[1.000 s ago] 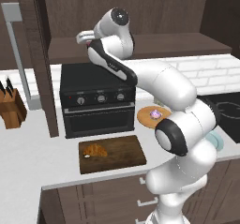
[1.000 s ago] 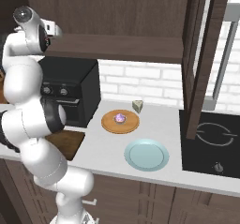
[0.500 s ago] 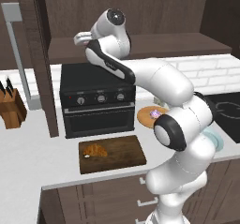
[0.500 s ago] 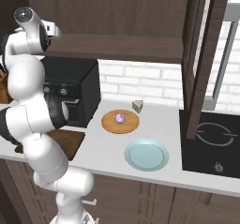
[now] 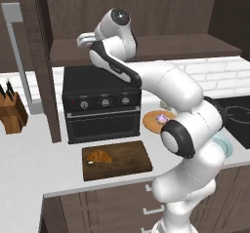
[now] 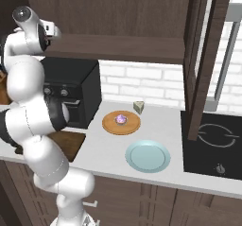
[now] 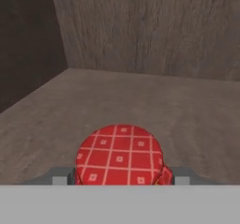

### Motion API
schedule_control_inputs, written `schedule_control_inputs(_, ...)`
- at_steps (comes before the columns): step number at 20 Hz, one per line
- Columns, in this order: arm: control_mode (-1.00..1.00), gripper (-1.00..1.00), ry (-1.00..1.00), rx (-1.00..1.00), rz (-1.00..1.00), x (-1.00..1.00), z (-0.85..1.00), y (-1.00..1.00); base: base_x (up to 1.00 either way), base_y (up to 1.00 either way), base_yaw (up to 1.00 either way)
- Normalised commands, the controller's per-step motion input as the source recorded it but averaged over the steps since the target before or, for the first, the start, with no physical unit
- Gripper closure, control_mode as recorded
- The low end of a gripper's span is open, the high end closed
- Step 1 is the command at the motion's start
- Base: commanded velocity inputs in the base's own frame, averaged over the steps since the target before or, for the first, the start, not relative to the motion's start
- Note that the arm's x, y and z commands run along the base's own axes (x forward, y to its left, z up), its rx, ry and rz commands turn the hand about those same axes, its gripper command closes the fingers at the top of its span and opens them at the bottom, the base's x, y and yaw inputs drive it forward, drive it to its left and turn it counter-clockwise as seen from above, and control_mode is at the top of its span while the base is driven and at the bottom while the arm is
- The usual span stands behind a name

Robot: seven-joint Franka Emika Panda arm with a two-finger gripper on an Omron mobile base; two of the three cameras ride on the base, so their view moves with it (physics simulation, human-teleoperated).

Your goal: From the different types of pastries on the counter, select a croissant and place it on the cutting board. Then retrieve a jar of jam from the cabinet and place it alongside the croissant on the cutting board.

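Text: none readable in any view.
Jar [image 7: 120,155]: red lid with a white grid and small squares at bottom centre of the hand view; a pattern, no letters.
Oven [image 5: 103,109]: three knobs in the middle of the left base view; any marks by them too small to read.

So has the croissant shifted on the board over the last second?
No. The croissant lies at the same spot as before, near the left end of the cutting board, just in front of the black oven.
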Motion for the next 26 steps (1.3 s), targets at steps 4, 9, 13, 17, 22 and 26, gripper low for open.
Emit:
schedule_control_inputs(4,-1.0,1.0,0.0,0.0,0.03,-0.63,0.0,-0.39,0.0,0.0,0.0)
schedule_control_inputs(9,-1.0,1.0,-0.01,0.01,0.2,-1.0,0.0,-0.81,0.0,0.0,0.0)
schedule_control_inputs(13,-1.0,1.0,0.0,0.0,0.29,-1.0,0.0,-0.89,0.0,0.0,0.0)
schedule_control_inputs(17,-1.0,1.0,0.0,0.0,0.33,-1.0,-0.02,-0.81,0.0,0.0,0.0)
schedule_control_inputs(22,-1.0,1.0,0.0,-0.02,0.4,-1.0,-0.64,-0.36,0.0,0.0,0.0)
schedule_control_inputs(26,-1.0,1.0,0.01,-0.02,0.45,-0.89,-1.0,-0.18,0.0,0.0,0.0)
